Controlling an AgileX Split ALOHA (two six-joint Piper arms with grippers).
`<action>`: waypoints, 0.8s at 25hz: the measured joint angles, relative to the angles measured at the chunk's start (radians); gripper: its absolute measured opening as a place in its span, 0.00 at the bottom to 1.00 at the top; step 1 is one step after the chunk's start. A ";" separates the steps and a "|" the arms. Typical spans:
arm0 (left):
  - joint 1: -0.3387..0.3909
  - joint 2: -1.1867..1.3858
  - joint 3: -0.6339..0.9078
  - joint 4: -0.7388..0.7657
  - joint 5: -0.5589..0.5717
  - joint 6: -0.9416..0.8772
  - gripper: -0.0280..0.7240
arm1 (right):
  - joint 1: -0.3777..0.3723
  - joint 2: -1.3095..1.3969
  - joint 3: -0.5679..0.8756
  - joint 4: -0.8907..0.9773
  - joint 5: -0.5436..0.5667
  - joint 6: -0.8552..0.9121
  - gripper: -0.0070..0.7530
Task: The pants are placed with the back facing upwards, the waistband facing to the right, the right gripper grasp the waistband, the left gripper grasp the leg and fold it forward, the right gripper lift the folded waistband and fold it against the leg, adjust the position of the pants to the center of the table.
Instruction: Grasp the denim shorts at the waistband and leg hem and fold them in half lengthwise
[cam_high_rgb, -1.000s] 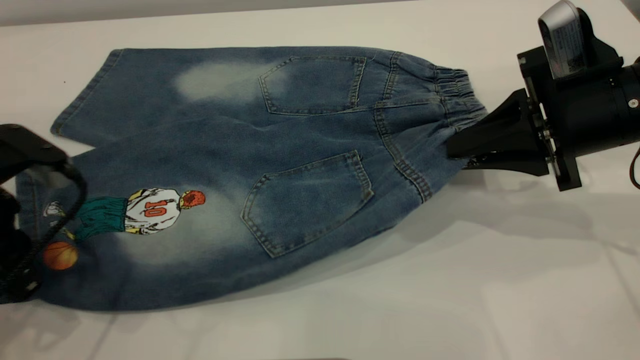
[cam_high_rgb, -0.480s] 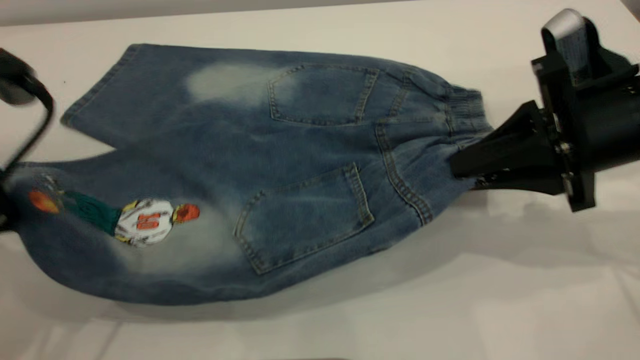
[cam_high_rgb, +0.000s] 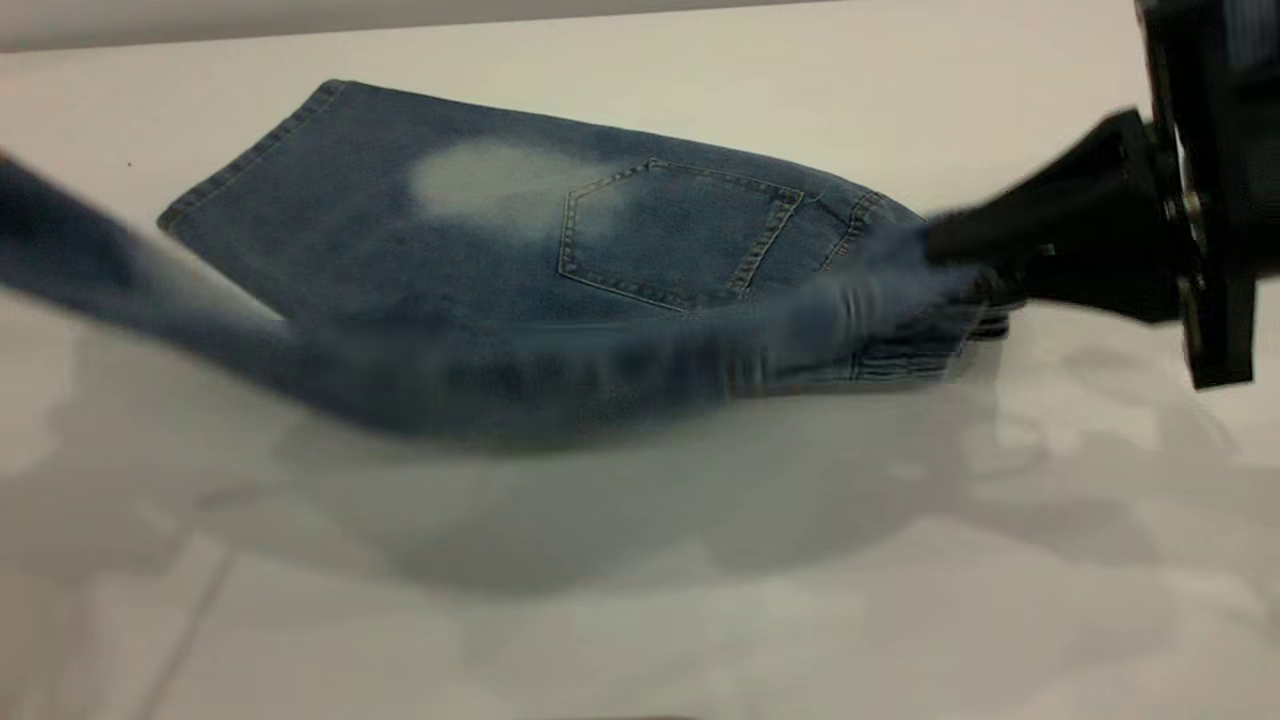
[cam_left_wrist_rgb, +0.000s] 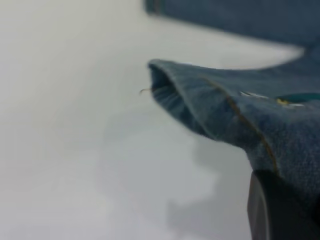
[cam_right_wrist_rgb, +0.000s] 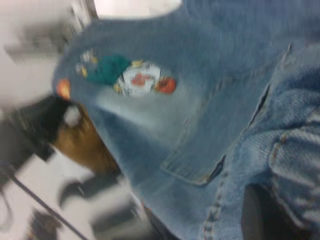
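Pants (cam_high_rgb: 520, 250) are lying toward the table's (cam_high_rgb: 700, 620) far edge, plain leg flat at far-left. Waistband (cam_high_rgb: 930, 300) is sitting at the right w/ right gripper (cam_high_rgb: 960, 250) on it. Printed leg (cam_right_wrist_rgb: 125, 80) is hanging raised along the near side (off the table).

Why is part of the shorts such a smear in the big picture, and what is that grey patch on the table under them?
Exterior view: the lifted near half of the pants is streaked by motion blur, while the far half lying flat is sharp; the grey patch on the table is its soft shadow. Left wrist view: the leg is soft-focused. Right wrist view: the whole picture is blurred, most behind the print.
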 joint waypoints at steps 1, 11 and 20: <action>0.011 0.026 -0.017 0.001 -0.021 -0.003 0.12 | 0.000 0.000 0.001 0.034 -0.001 0.023 0.06; 0.024 0.374 -0.240 0.003 -0.131 -0.052 0.12 | 0.000 0.078 -0.153 0.067 -0.210 0.238 0.06; 0.024 0.610 -0.435 0.003 -0.145 -0.194 0.12 | 0.000 0.230 -0.316 0.076 -0.233 0.302 0.06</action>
